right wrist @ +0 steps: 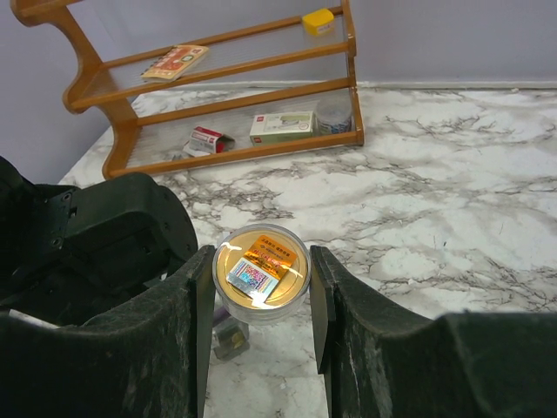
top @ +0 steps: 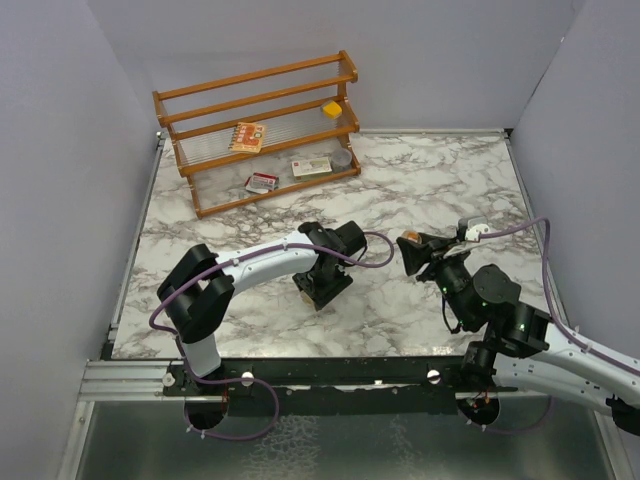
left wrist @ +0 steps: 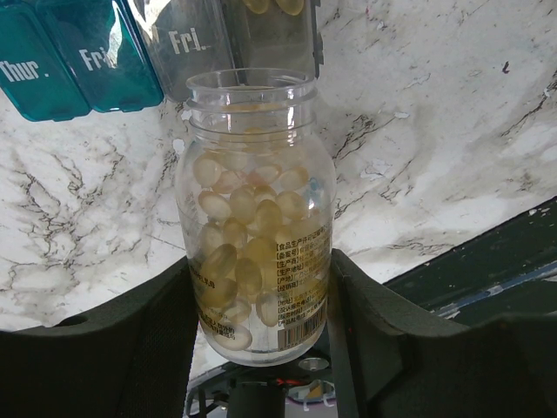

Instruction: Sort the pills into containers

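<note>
- The containers [left wrist: 83, 61] are seen at the top left of the left wrist view, lying on the marble desk [left wrist: 435, 131]. The teal compartments are marked "Thur." and "Fri."
- A grey translucent lid [left wrist: 196, 39], also marked "Fri.", is stood open just beside the teal ones.
- A clear bottle [left wrist: 257, 174] is uncapped, with its mouth pointed at the grey lid and near it. Contact cannot be told.
- The bottle is filled roughly to the shoulder with pale yellow pills [left wrist: 248, 252]. A few more yellow ones are glimpsed past the lid at the frame edge, but their compartment cannot be told.
- The left jaws are clamped on the bottle's lower body, one on each side.
- The right jaws are closed on a round clear cap [right wrist: 261, 272] with a gold top and a square sticker. It is held above the desk, apart from the bottle.
- The left arm [top: 265, 257] is seen just beside the cap in the right wrist view.
- A wooden rack [top: 258, 77] is stood at the back of the desk. Printed packets [top: 311, 167] are laid on its shelves, with a yellow block [top: 332, 108] higher up.
</note>
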Tool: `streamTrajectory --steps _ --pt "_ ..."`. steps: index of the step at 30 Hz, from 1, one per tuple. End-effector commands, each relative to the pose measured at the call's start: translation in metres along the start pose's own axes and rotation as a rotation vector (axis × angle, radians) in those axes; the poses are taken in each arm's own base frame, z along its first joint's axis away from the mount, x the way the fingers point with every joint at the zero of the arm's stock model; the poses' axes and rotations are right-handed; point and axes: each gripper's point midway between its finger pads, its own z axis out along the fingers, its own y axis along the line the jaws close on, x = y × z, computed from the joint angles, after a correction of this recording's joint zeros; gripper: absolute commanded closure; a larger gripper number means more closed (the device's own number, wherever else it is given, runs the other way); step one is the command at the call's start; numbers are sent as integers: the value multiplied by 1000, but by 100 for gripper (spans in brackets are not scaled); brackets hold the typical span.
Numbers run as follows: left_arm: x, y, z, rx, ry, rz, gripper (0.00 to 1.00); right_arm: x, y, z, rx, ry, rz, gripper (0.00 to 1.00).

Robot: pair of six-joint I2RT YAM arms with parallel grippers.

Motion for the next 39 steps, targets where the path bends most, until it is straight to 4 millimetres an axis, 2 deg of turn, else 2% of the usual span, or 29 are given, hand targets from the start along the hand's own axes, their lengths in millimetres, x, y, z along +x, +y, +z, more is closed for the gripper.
streamTrajectory --steps 1,6,22,31,35,39 --pt "1 0 -8 9 -9 3 100 5 -5 -1 23 10 -3 98" --pt "1 0 -6 8 -30 -3 100 9 -3 1 23 23 -8 98" --pt "-19 1 -24 16 -338 -64 100 10 3 4 13 46 -24 98" --pt "-34 7 -67 26 -690 -123 100 5 18 10 -34 62 -43 98" --pt "-34 10 -95 44 -879 -142 100 -1 31 13 -79 62 -37 98" --pt "-31 11 -130 72 -1080 -155 100 -17 54 13 -189 37 -40 98"
